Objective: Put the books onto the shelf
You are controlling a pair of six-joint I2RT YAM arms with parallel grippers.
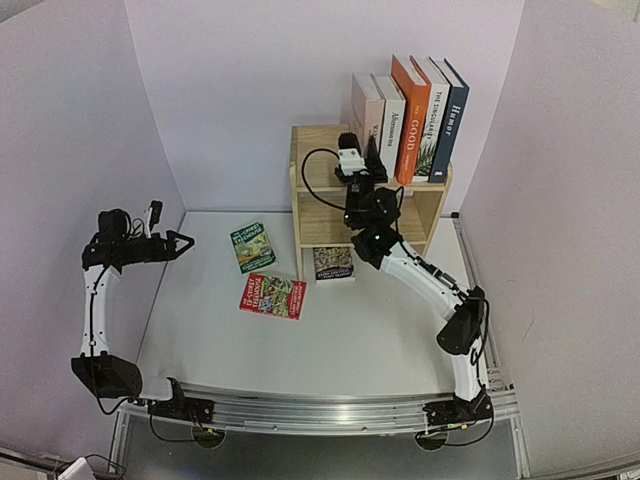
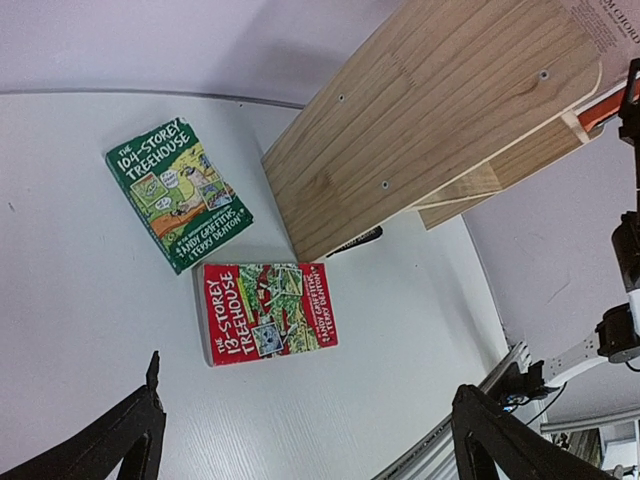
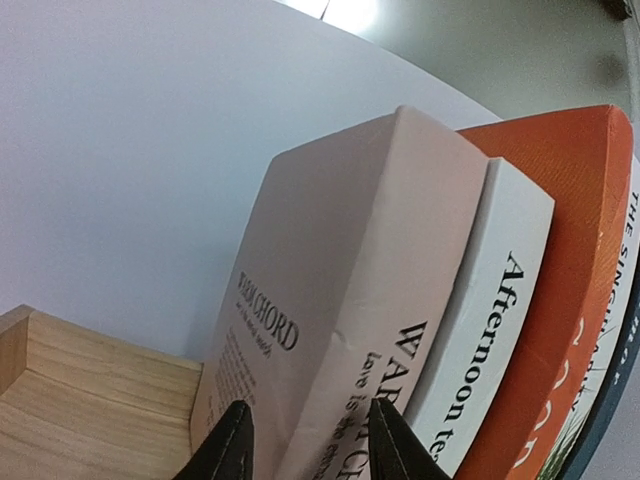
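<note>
1. Step in hand, as judged: the pale book (image 3: 340, 260) is being stood at the left end of the upright row on the top tier of the shelf (image 1: 312, 160).
2. Right gripper (image 3: 312, 408): the jaws are set narrow, astride the pale book's near lower corner. Whether the book is clamped or only bracketed cannot be told.
3. The pale book is seen upright, touching the white "Afternoon tea" book (image 3: 480, 320). The orange book (image 3: 560, 250) comes next in the row.
4. To be done well: the pale book should be pressed flush to its neighbour before the jaws are widened. The gripper should then be drawn straight back, so nothing is tipped toward the bare left part of the tier.
5. Left gripper (image 1: 183, 243): wide open and empty, held over the left of the surface (image 1: 330, 340), well apart from the shelf.
6. Not yet shelved: the green paperback (image 2: 178, 195) and red paperback (image 2: 268, 312) lie flat, near each other. The dark paperback (image 1: 333, 263) is at the shelf's foot; lying or leaning cannot be told.
</note>
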